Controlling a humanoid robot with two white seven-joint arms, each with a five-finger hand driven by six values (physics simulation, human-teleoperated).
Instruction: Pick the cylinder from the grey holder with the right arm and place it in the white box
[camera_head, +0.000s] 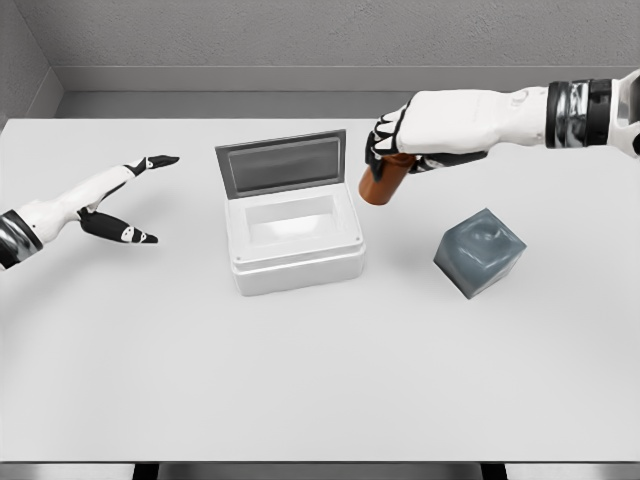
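The cylinder (381, 181), a short reddish-brown tube with a smooth, slightly glossy side, hangs tilted in the upper right of the middle of the frame, its lower end leaning toward the left and its top hidden inside the right hand (425, 132). That hand, white with black finger joints, has its fingers curled around the cylinder's upper part and carries it above the tabletop, just beside the right rear corner of the white box (296, 248) and clear of its rim. The box stands at the centre of the frame, its cavity showing nothing inside and its grey-faced lid (282, 165) propped upright at the back. To the lower right of the cylinder, well apart from the box, sits the grey holder (479, 252), a dark cube turned at an angle, with a shallow round hollow in its top face. At the far left the left hand (112, 200) rests low over the surface with fingers spread and holding nothing. All of this lies on a plain white table (320, 380), backed by a grey wall (300, 40) along the top of the frame.
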